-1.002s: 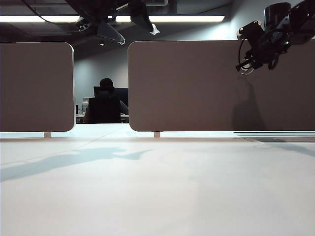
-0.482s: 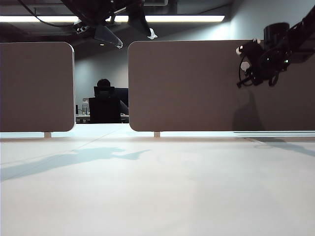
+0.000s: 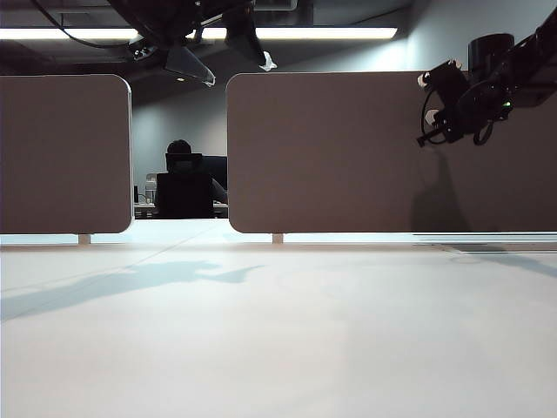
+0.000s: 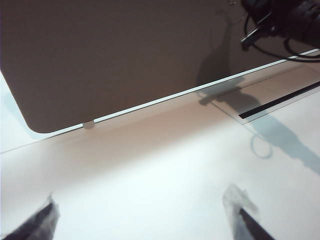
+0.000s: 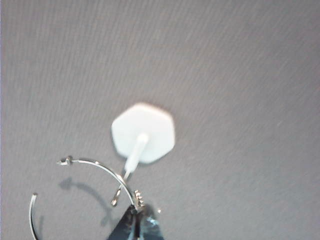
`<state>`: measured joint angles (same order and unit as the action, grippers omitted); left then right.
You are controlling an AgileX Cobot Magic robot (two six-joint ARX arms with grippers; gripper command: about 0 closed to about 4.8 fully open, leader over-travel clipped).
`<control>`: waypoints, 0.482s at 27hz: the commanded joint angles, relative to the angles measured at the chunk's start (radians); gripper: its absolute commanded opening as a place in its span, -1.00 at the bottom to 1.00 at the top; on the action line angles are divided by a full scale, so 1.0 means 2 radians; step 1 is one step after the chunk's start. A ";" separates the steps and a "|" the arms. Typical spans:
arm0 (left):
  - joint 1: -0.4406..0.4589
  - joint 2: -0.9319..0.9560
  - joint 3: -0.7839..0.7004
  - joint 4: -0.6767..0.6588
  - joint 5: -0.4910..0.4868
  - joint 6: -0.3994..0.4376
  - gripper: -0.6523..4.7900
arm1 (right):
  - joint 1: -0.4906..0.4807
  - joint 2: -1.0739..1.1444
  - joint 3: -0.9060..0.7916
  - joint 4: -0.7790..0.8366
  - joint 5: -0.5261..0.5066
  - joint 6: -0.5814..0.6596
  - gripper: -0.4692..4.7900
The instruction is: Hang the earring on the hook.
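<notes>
In the right wrist view the hook's white hexagonal pad [image 5: 150,125] is stuck on the grey panel, and its thin metal hook [image 5: 119,192] hangs just below. My right gripper [image 5: 136,216] is shut on the earring [image 5: 92,163], a thin silver hoop whose wire crosses the hook's stem. I cannot tell whether the hoop rests on the hook. In the exterior view the right gripper [image 3: 432,131] is high up against the right-hand panel. My left gripper [image 3: 231,54] hangs open near the top of that view, far from the hook, with nothing between its fingertips [image 4: 240,210].
Two grey divider panels [image 3: 331,157] stand upright along the back of the white table [image 3: 278,331], with a gap between them. The right arm [image 4: 285,20] shows in the left wrist view in front of the panel. A slot [image 4: 280,102] runs along the table by the panel's foot.
The right gripper has sunk a little and closed in on the panel with the earring. The left gripper has stayed in place.
</notes>
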<state>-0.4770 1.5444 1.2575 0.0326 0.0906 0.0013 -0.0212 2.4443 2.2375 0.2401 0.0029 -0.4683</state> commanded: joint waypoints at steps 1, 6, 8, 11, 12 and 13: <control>0.003 0.000 0.002 0.003 -0.006 0.002 1.00 | 0.000 -0.005 0.003 0.017 -0.006 0.002 -0.84; 0.003 0.000 0.002 -0.005 -0.006 0.006 1.00 | -0.008 0.005 0.002 0.027 -0.028 0.002 -0.84; 0.003 -0.001 0.002 -0.013 -0.006 0.012 1.00 | -0.014 0.014 0.002 0.037 -0.037 0.002 -0.84; 0.003 0.000 0.002 -0.014 -0.006 0.013 1.00 | -0.019 0.022 0.003 0.038 -0.042 0.002 -0.84; 0.003 0.000 0.002 -0.014 -0.006 0.013 1.00 | -0.020 0.022 0.003 0.037 -0.042 0.002 -0.84; 0.003 0.000 0.002 -0.015 -0.006 0.013 1.00 | -0.020 0.022 0.003 0.038 -0.042 0.002 -0.84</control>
<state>-0.4709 1.5444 1.2575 -0.0032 0.0780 0.0246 -0.0631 2.4962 2.2375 0.3065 -0.0753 -0.4648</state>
